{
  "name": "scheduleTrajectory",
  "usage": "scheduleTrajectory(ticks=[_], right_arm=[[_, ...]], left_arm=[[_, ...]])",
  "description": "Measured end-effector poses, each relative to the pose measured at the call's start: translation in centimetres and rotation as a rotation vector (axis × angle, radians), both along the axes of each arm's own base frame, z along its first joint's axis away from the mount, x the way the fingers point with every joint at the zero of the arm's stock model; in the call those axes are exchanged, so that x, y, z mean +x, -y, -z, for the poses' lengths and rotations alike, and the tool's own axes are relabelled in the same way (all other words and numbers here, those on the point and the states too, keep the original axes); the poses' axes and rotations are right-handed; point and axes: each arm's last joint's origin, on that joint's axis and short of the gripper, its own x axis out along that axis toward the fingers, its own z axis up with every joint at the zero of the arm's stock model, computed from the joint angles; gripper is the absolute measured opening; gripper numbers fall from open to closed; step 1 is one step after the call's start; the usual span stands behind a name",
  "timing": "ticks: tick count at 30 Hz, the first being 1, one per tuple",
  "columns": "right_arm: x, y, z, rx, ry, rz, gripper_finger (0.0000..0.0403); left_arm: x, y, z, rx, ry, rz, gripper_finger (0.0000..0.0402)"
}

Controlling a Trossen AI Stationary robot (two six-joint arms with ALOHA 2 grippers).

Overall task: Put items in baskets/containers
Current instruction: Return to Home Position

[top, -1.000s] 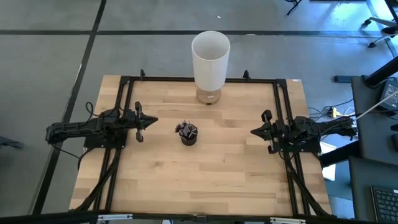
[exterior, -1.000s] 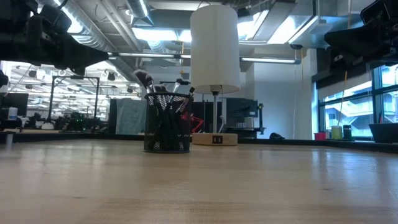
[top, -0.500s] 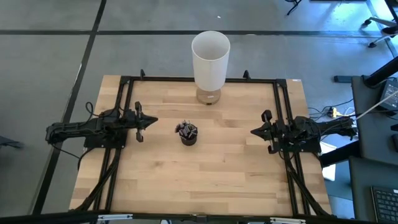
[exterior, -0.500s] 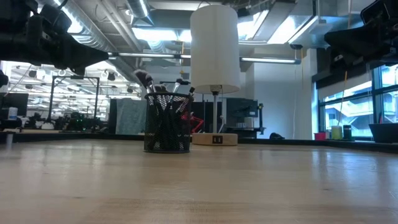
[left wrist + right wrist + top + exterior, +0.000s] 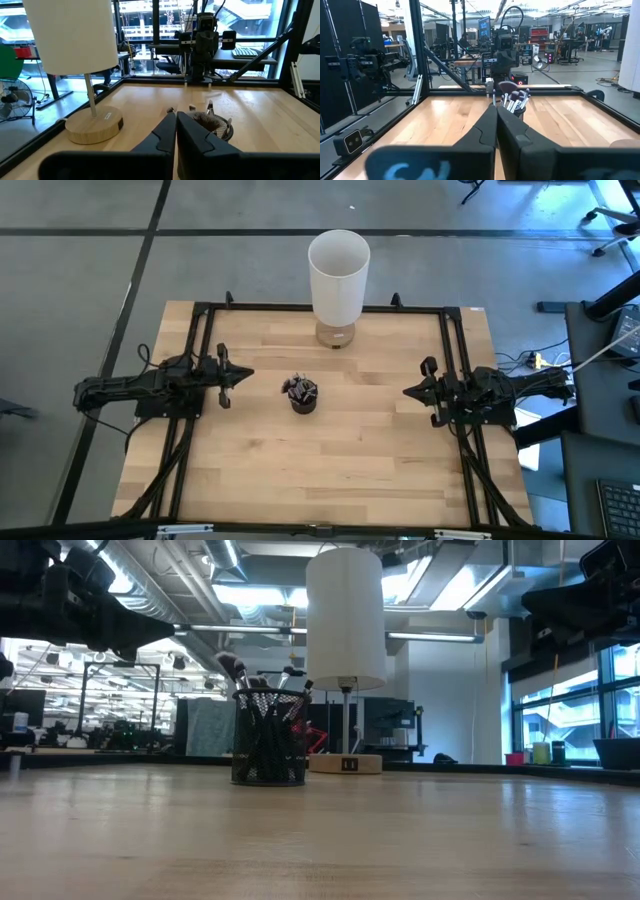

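Both arms parked at the table's sides, read near to far. Nearest in each wrist view are that arm's own fingers: the left gripper has its two fingers pressed together on nothing, and the right gripper likewise, tips meeting with nothing between them. From above, the left gripper sits by the left edge of the table and the right gripper by the right edge, each pointing inward and each well apart from the cup. The cup stands farther on, at mid-table between the two, upright, with the brushes bunched in it. In the low view their bristle ends fan out above its rim. Beyond it, at the far edge, rises the lamp on its wooden base, near the cup but not touching it. Judgement: the filling looks done, since every brush that shows is in the cup, and the return home is at or close to its end. To finish it well, any last motion should be small and outward, away from the cup — no sweep across mid-table, where the brush ends stand proud of the rim — with the fingers left together and both arms ending level and mirrored at their sides.
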Motion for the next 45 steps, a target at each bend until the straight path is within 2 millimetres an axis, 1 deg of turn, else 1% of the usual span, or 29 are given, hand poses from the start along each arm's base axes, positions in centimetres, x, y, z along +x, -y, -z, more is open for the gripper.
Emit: scheduleTrajectory(ticks=[10, 18, 45], right_arm=[[0.00, 0.00, 0.00, -0.001, 0.000, 0.000, 0.0012], [0.00, 0.00, 0.00, 0.000, 0.000, 0.000, 0.0012], [0.00, 0.00, -0.01, 0.000, 0.000, 0.000, 0.0012]], left_arm=[[0.00, 0.00, 0.00, 0.000, 0.000, 0.000, 0.0007], [0.00, 0.00, 0.00, 0.000, 0.000, 0.000, 0.0012], [0.00, 0.00, 0.00, 0.000, 0.000, 0.000, 0.0009]])
